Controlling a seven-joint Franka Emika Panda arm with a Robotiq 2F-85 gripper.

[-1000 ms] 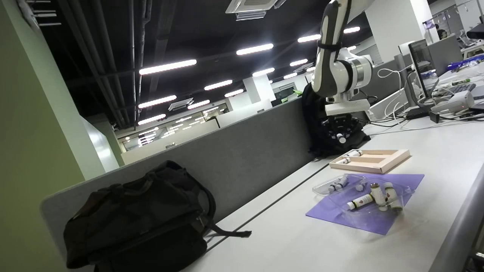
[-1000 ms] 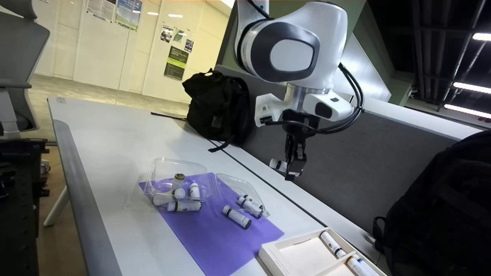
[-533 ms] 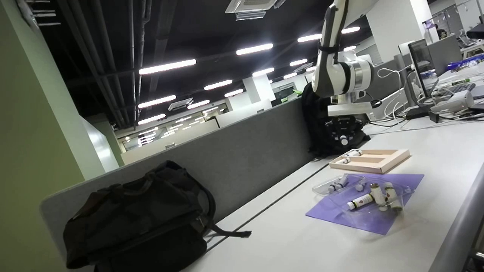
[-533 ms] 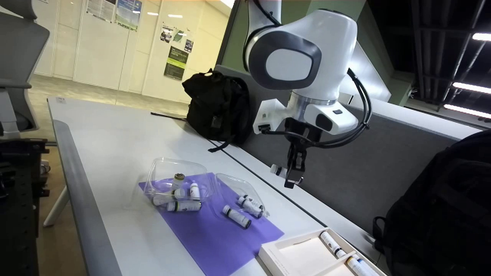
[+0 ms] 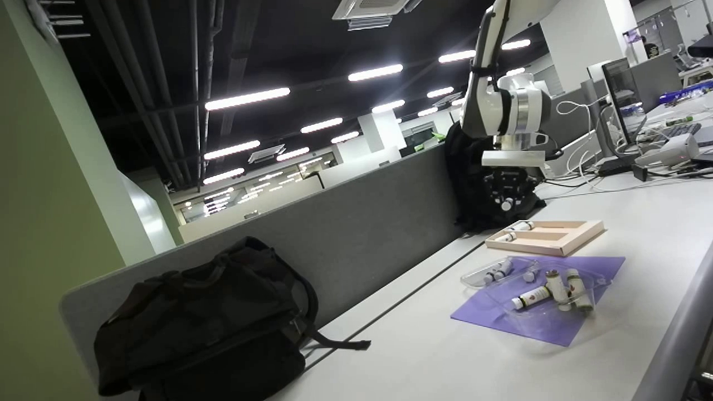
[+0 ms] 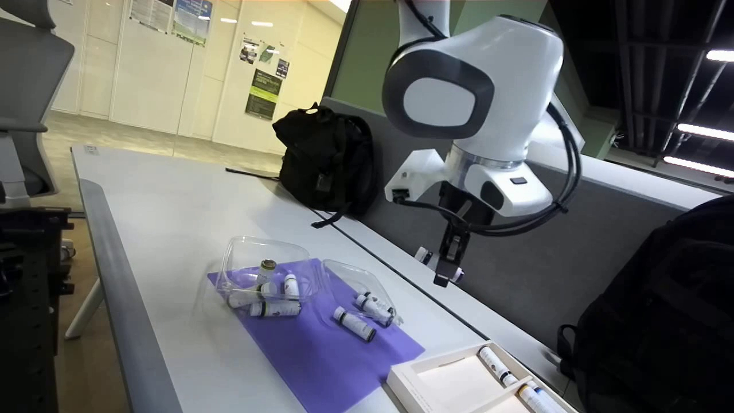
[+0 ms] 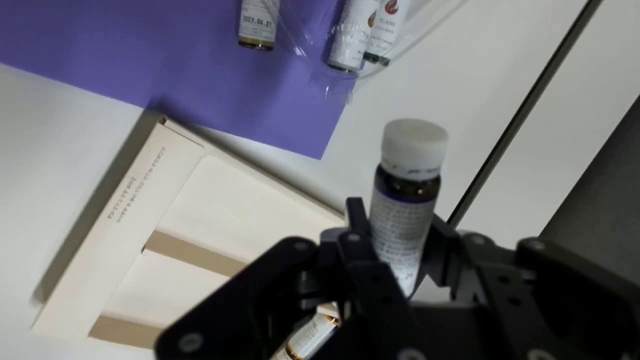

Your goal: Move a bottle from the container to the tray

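The bottle (image 7: pixel 406 220) is hanging in the air, white cap (image 7: pixel 414 147) pointing to 12 o'clock in the wrist view, the tray (image 7: pixel 125 215) lying apart from it between 8 and 9 o'clock. At 8 o'clock from the centre of an exterior view, the clear container (image 6: pixel 269 244) is sitting partly on the purple sheet (image 6: pixel 321 361) and holding several bottles (image 6: pixel 267 272). Between 10 and 11 o'clock, a black bag (image 6: pixel 327 160) is sitting on the table (image 6: pixel 172 229). At 4 o'clock, the gripper (image 6: pixel 449 269) is clamping the bottle; its fingers (image 7: pixel 357 215) are standing narrow, pressing on both sides of the label. At 5 o'clock, the tray is resting on the table, more bottles (image 6: pixel 496 365) lying along one wall.
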